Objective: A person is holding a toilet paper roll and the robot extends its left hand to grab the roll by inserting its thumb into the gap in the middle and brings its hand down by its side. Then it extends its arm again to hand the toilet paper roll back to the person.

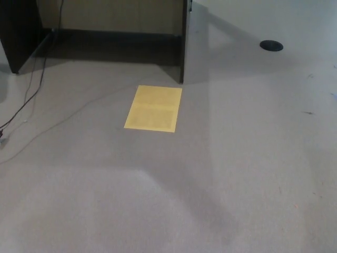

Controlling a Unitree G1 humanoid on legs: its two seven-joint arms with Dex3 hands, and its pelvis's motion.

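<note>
**Bare floor, no hand and no roll in shot**

We're looking down from the head camera and there's grey carpeted floor (210, 184) filling most of the picture. Neither robot hand shows here, left or right, so whether the fingers are apart, together or clamped on anything can't be told. The toilet paper roll is out of shot too, and its whereabouts can't be read from this view. No person in the picture either.

What we do have: a flat yellow rectangular sheet (153, 108) lying on the carpet, a little left of centre, with a faint crease or line across its middle. Just beyond its far right corner stands the dark upright side panel of a desk (184, 39), with the shadowed recess under the desk running off to the left. A second dark panel (18, 31) closes that recess at the far left.

A thin dark cable (29, 97) trails down from the recess along the left edge, and a paler cord (79, 112) snakes across the carpet towards the sheet. Up at the top right sits a small dark round disc (271, 46), possibly a floor cover, too small to be sure.
</note>
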